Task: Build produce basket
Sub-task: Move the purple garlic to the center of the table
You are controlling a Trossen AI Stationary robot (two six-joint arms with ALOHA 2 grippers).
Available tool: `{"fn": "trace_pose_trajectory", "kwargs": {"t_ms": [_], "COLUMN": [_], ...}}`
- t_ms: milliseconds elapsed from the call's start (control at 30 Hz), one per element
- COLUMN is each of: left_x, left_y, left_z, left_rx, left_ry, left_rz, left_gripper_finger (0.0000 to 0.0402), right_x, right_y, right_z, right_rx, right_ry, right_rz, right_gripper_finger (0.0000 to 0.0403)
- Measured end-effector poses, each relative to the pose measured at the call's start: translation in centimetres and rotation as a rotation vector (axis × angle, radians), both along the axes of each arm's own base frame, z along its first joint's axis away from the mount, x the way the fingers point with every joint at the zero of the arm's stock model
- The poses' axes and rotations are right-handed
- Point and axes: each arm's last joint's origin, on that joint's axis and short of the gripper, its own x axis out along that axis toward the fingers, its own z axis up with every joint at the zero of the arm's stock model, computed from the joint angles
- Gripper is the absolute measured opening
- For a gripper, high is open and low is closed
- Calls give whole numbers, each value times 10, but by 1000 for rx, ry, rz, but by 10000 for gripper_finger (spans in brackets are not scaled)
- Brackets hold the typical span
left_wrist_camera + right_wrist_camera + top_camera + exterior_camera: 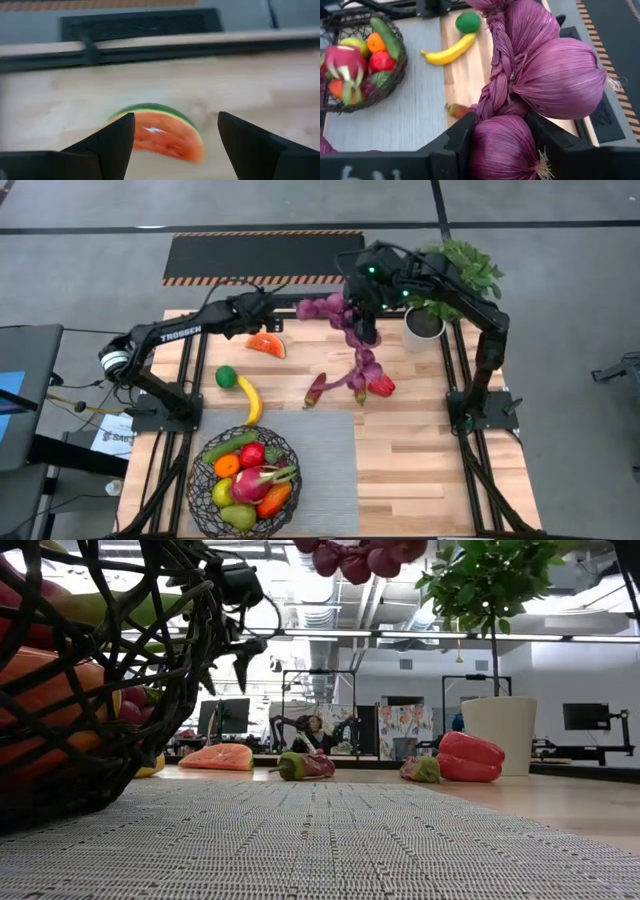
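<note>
A braid of purple onions (pixel 352 330) hangs high over the table's far middle with my right gripper (pixel 362 320) shut on it. Its lowest onions (pixel 352 556) show well above the tabletop. My left gripper (pixel 175 122) is open and tilted down over the watermelon slice (pixel 161 134), one finger on each side and apart from it. The slice (pixel 266 346) lies flat on the wood at the far left. The black wire basket (pixel 203 498) at the near left holds several fruits and vegetables. My right gripper pinches one onion of the braid (pixel 502 147) between its two fingers (pixel 455 142), slanting down from the table's far right. The plaited stem (pixel 497 70) and two larger onions (pixel 565 75) run on past the fingertips. The braid hangs clear of the table.
A lime (pixel 226 377) and a banana (pixel 250 401) lie left of centre. A red pepper (pixel 381 387) and a small red-green vegetable (pixel 315 391) lie mid-table. A grey mat (pixel 325 460) lies beside the basket. A potted plant (pixel 424 325) stands at the far right.
</note>
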Motion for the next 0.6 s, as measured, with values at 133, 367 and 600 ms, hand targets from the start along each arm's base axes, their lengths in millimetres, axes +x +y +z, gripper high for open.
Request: {"fn": "trace_pose_trajectory", "kwargs": {"t_ms": [133,367,600], "left_x": [-7,-13,-7], "left_y": [-2,-5,-5], "left_z": [-2,-13,-16], "left_rx": [2,-82,-164], "left_ry": [41,136,82], "left_rz": [112,152,53], "left_gripper_finger": [254,241,247], "right_x": [3,12,31], "right_y": [8,3,1], "right_z": [0,-8,-53], "right_rx": [0,4,66], "right_ry": [3,8,175], "right_rz": [24,19,30], "right_gripper_finger": [170,168,171]}}
